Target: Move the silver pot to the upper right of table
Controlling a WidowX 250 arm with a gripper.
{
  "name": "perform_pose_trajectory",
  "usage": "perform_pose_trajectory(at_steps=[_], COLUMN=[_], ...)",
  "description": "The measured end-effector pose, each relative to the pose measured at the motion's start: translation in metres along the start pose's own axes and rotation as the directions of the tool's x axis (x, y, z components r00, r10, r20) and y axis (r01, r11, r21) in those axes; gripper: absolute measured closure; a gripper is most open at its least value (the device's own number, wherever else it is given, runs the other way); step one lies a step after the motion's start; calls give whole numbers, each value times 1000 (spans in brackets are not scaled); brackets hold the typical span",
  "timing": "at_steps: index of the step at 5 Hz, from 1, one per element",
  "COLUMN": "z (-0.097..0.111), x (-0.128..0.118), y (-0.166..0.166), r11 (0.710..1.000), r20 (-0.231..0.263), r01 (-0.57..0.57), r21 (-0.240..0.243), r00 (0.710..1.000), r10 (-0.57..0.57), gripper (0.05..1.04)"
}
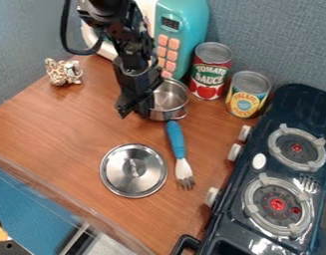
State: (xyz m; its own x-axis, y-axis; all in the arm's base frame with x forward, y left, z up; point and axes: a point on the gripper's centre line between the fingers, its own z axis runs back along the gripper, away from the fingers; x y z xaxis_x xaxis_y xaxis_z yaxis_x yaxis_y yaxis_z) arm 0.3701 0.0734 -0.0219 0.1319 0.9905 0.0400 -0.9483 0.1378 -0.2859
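Nearest the camera, your black stove (pixel 291 102) flanks the desk's (pixel 59 134) right side. A teal microwave (pixel 185 15) backs the far edge. The lid (pixel 120 180) lies flat towards the front edge, leaving the pot's rim exposed to grip. The silver pot (pixel 169 95) stands upright near the far edge, beside the sauce can (pixel 210 72). Your claw (pixel 135 110) hangs at its left, probably to grasp that wall; you cannot tell its opening or hold.
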Motion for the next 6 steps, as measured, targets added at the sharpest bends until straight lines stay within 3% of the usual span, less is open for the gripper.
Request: perform_pose_trajectory(at_steps=[1,3,4,6], z=[-5,0,16,74], x=[-4,-1,0,5], y=[-1,6,1,-11], r11=[999,998,999,985], r20=[-44,-8,11,100], r01=[42,57,53,132], r21=[16,35,-6,-111], r00=[998,998,999,988], r10=[-41,-57,-53,-121], gripper=[817,218,70,81])
